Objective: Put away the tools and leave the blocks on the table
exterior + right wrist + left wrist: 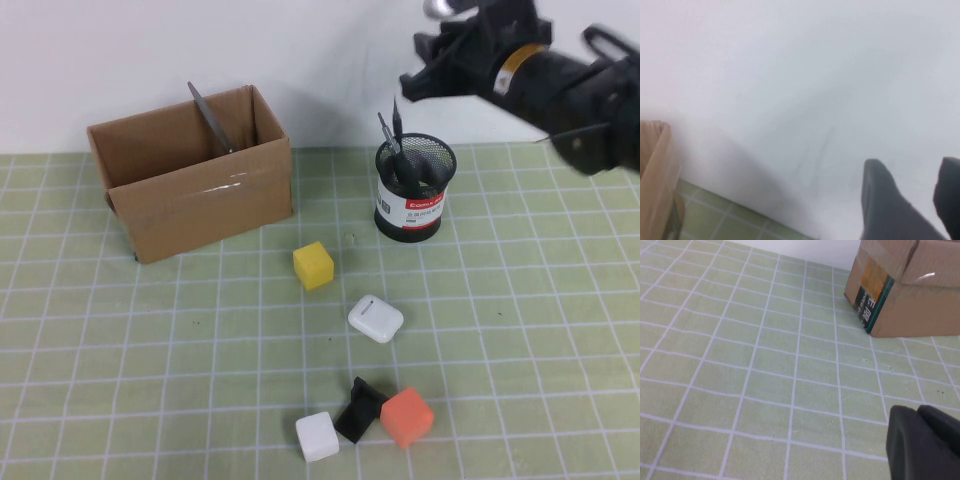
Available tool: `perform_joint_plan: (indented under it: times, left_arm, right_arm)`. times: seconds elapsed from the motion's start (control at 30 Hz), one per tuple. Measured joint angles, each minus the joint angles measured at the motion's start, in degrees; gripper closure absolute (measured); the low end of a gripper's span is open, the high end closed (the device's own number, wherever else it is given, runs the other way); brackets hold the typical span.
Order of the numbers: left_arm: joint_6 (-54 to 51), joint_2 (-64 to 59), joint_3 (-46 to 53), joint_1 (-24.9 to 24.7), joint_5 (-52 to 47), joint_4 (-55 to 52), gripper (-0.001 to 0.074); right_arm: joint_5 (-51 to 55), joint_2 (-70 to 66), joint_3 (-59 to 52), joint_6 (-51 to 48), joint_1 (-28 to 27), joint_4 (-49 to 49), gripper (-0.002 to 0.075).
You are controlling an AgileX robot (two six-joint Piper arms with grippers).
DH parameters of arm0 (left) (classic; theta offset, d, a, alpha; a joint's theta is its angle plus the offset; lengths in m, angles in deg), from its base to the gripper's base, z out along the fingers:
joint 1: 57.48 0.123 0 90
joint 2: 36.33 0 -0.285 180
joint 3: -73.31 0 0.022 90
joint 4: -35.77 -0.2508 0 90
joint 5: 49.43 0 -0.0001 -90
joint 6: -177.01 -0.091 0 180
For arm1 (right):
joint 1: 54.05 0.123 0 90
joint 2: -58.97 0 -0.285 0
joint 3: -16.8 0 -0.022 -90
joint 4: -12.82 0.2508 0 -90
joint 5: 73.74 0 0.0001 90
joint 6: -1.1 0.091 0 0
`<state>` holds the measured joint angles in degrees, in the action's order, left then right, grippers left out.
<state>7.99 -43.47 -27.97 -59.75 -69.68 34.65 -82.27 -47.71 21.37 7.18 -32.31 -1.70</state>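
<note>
A steel scissors blade leans out of the open cardboard box; its handles are hidden. Two thin dark tools stand in the black mesh cup. The yellow block, white block and orange block lie on the green grid table. My right gripper hangs high above the cup, open and empty; in its wrist view it faces the white wall. My left gripper is shut and empty, low over the mat near the box; it is outside the high view.
A white earbud case lies mid-table. A small black wedge sits between the white and orange blocks. A white wall backs the table. A box corner shows in the right wrist view.
</note>
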Motion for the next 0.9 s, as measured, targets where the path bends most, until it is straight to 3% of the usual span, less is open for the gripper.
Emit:
perform_joint_plan:
  times: [0.1, 0.27, 0.4, 0.63, 0.9]
  left_arm:
    - [0.0, 0.0, 0.0, 0.0, 0.0, 0.0, 0.0739]
    - [0.0, 0.0, 0.0, 0.0, 0.0, 0.0, 0.0739]
    - [0.0, 0.0, 0.0, 0.0, 0.0, 0.0, 0.0739]
    - [0.0, 0.0, 0.0, 0.0, 0.0, 0.0, 0.0739]
    - [0.0, 0.0, 0.0, 0.0, 0.0, 0.0, 0.0739]
  right_arm:
    - [7.14, 5.27, 0.0, -0.46, 0.0, 0.0, 0.0552]
    - [22.36, 16.02, 0.0, -0.46, 0.0, 0.0, 0.0734]
    - [32.79, 24.69, -2.45, -0.12, 0.0, 3.11, 0.0734]
    - [39.3, 39.52, -13.49, 1.65, 0.0, 3.78, 0.0734]
    - [43.25, 44.88, -16.64, 1.65, 0.0, 3.28, 0.0734]
